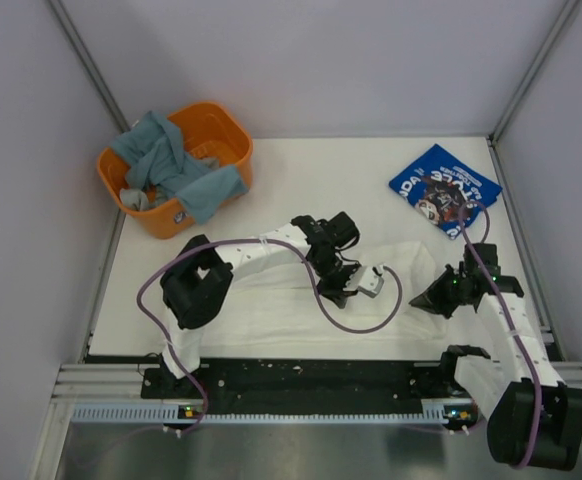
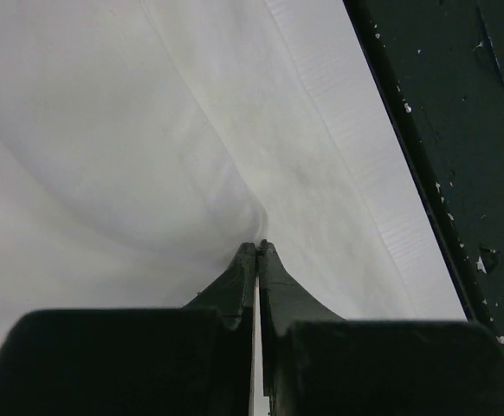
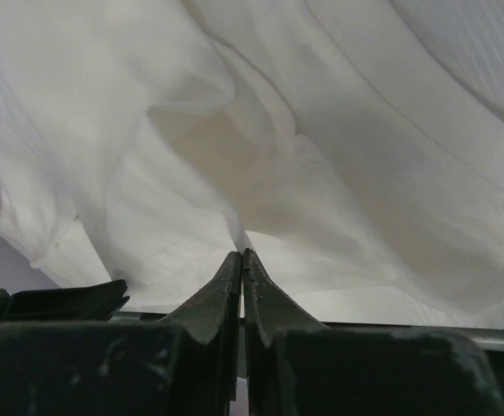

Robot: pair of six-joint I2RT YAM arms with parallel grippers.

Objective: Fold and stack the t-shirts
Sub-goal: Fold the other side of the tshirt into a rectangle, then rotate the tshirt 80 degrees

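Matt cloth shirt [image 2: 148, 130], glossy plastic basket [image 1: 233, 135], chipped black plate [image 2: 460, 130], perhaps painted metal

the overhead view is bright and even, lit softly from above, with only faint shadows on the counter [image 1: 301, 170]. the white shirt [image 1: 261, 300] nearly washes into it. in both wrist views the cloth looks a dull greyish white, its folds shaded grey. the left claw [image 2: 258, 247] and right claw [image 3: 241, 256] read dark, near parts blurred.

The table [image 1: 311, 170] carries an orange basket [image 1: 163, 216], a blue t-shirt [image 1: 444, 190] and a white t-shirt [image 1: 271, 305].
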